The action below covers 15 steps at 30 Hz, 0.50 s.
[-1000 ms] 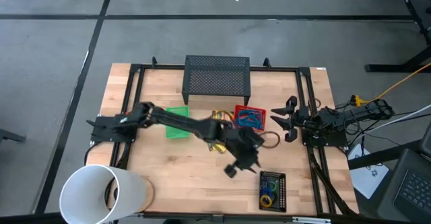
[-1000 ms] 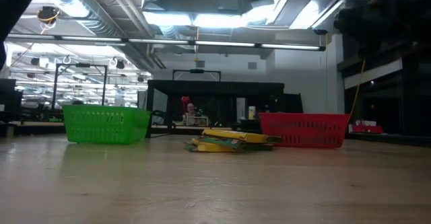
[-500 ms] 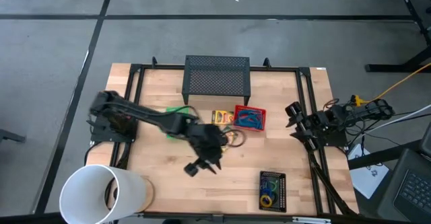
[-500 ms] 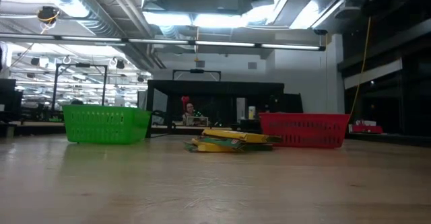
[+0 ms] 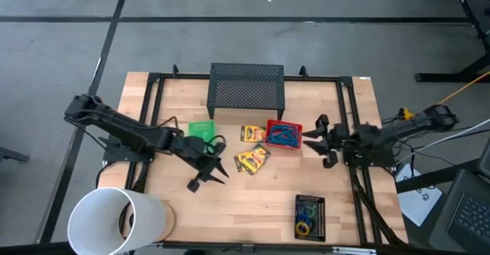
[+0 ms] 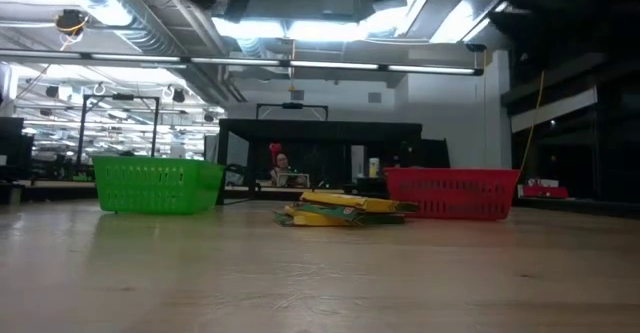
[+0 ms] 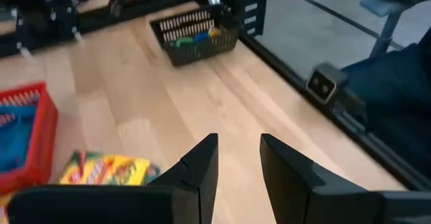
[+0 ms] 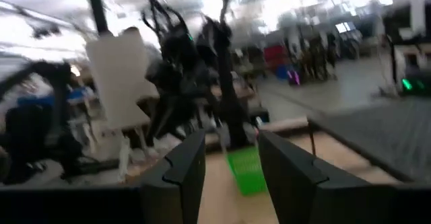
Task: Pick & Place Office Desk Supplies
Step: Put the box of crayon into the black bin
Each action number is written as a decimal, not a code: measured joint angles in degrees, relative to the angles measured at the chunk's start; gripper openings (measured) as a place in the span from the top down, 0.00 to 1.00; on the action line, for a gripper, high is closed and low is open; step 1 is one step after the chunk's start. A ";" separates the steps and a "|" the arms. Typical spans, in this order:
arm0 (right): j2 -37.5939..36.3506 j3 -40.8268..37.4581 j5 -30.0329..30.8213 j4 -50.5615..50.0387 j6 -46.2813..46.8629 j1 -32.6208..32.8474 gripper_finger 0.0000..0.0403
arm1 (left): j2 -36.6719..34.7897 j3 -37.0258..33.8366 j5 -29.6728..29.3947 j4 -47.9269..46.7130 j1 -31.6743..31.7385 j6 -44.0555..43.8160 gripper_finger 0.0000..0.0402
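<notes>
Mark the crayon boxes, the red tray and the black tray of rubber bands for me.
crayon boxes (image 5: 252, 159): high view, on the yellow lid of the lower box.
red tray (image 6: 452, 194): low view, on its front mesh wall.
black tray (image 7: 196, 46): left wrist view, on its near side wall.

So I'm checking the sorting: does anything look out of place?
Yes. The crayon boxes lie loose in an untidy, crooked pile on the table between the green tray and red tray, in no tray.
</notes>
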 joint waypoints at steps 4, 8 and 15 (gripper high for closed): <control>10.23 6.05 1.65 0.25 -0.39 0.00 0.65 | -0.64 -6.22 -0.84 5.08 1.33 -0.51 0.73; 20.91 14.29 5.77 0.23 -3.83 -0.03 0.65 | 0.50 -9.60 -4.34 9.69 2.05 -1.91 0.73; 39.05 27.24 19.69 -7.39 -11.27 -0.04 0.65 | 2.54 -11.97 -13.11 10.91 1.82 -0.15 0.73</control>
